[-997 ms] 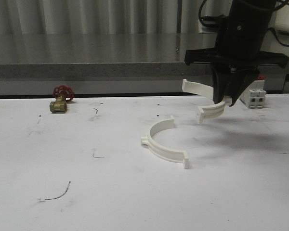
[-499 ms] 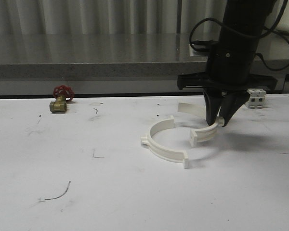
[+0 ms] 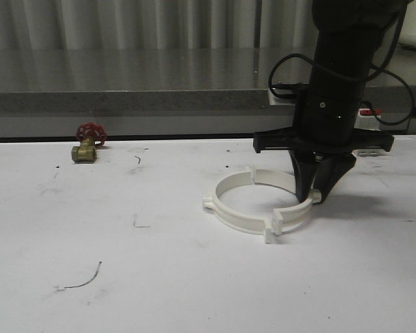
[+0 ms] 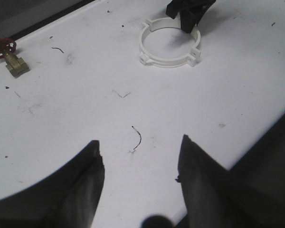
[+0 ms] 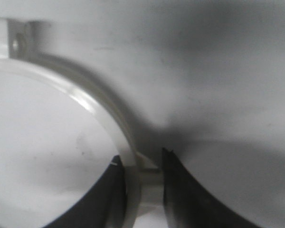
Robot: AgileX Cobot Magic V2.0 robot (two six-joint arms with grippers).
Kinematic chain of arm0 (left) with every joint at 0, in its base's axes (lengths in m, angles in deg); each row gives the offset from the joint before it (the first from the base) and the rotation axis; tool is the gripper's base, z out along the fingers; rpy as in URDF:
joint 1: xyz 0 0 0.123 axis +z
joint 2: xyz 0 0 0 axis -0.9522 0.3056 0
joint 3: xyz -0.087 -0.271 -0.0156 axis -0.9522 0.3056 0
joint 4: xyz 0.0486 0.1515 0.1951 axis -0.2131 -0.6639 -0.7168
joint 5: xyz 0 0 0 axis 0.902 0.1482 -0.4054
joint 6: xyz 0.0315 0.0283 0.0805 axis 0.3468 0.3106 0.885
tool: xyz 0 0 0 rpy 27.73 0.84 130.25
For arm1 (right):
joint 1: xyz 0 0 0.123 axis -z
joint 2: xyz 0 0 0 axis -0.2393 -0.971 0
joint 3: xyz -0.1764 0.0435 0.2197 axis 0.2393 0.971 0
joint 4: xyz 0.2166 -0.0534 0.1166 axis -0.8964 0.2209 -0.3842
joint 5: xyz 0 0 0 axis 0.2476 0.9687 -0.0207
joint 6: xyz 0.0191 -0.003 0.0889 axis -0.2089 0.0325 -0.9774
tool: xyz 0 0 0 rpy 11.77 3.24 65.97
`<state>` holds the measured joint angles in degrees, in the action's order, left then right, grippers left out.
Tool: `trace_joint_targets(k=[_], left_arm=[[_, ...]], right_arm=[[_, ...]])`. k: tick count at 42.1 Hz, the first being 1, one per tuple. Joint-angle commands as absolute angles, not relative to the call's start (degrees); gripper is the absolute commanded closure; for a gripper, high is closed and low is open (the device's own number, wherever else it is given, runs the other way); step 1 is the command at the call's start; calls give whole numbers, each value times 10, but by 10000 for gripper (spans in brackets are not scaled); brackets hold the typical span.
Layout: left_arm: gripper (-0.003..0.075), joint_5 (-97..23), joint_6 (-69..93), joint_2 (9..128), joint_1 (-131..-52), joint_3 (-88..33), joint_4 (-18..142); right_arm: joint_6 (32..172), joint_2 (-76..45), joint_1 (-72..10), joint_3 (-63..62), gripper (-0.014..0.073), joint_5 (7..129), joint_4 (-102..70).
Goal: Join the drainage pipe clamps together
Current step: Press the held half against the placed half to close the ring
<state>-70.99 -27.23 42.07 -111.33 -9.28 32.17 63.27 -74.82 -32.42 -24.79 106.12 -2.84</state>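
Two white drainage pipe clamps lie end to end on the white table as a wide ring. In the front view the left half (image 3: 229, 212) lies flat, with the right half (image 3: 295, 214) set against it, tabs meeting at the near joint (image 3: 272, 227). My right gripper (image 3: 312, 194) points straight down, shut on the right half's band. In the right wrist view the band (image 5: 102, 107) runs between the fingers of the gripper (image 5: 140, 164). The left wrist view has the ring (image 4: 170, 43) far off, and my left gripper (image 4: 140, 152) hangs open over bare table.
A brass valve with a red handwheel (image 3: 87, 143) lies at the back left of the table. A white breaker with a red top (image 3: 366, 116) sits behind the right arm. A grey ledge (image 3: 125, 103) runs along the table's back edge. Dark scuff marks (image 3: 80, 281) dot the table.
My right gripper has come down and to the left with the right half clamp, from above the table at the back right, and now holds it against the left half as a ring.
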Motion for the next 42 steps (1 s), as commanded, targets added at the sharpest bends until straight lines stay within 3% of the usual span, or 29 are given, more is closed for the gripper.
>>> trace_joint_targets(k=[1, 42], left_arm=[[365, -674, -271, 422, -1113, -107, 325], [365, -674, -271, 422, -1113, -107, 325]], right_arm=[[633, -717, -325, -258, 420, 1051, -24], [633, -730, -328, -258, 420, 1043, -34]])
